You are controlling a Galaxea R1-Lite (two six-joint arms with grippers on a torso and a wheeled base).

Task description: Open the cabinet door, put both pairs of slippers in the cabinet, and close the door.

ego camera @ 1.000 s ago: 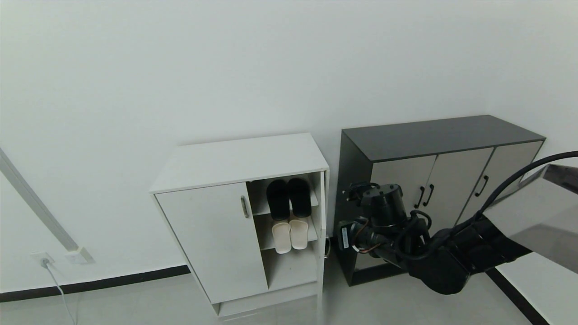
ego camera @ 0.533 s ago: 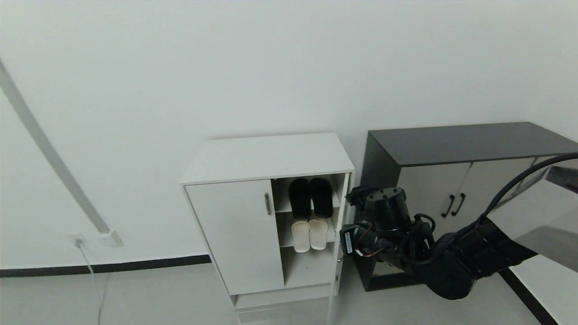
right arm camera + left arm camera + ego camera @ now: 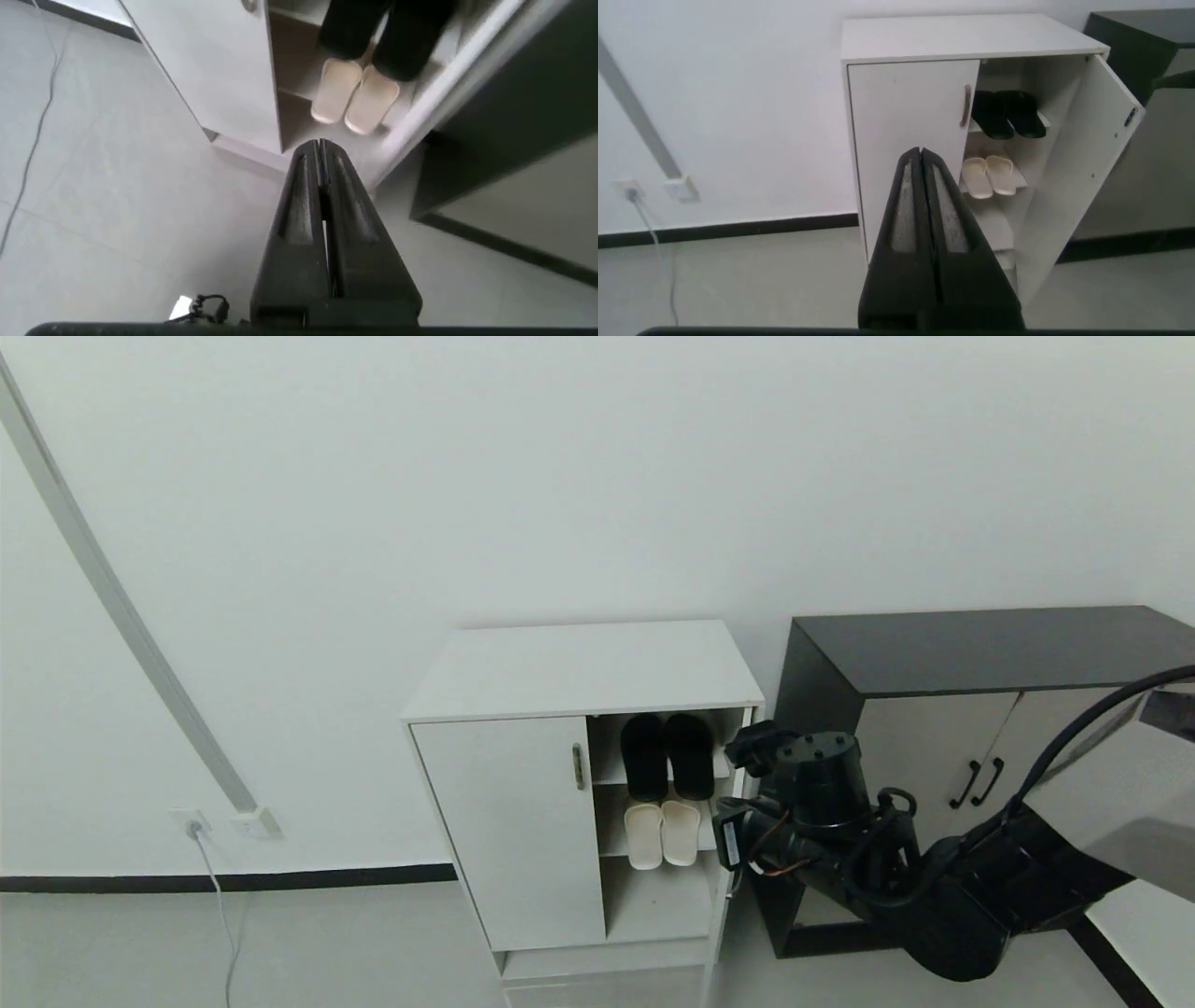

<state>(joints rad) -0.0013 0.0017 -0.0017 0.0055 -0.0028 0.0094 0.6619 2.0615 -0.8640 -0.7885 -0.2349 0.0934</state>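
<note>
Both pairs sit in the cabinet [image 3: 579, 667], black slippers [image 3: 667, 758] above white slippers [image 3: 663, 833]; left hand [image 3: 922, 159] and right hand [image 3: 322, 154] are pinched shut, so a push may glance off the open door [image 3: 1088, 159].

right arm [image 3: 934, 896] comes in from the lower right of the head view, elbow bent, forearm angled up and inward; wrist [image 3: 812, 775] at the far end, cables [image 3: 882, 831] looped round it. right gripper [image 3: 322, 154]: fingers [image 3: 304, 196] pressed flat together, nothing between them, aimed forward and down. left gripper [image 3: 922, 161]: fingers [image 3: 904, 205] likewise closed on each other, empty, held roughly level, aimed forward.
</note>
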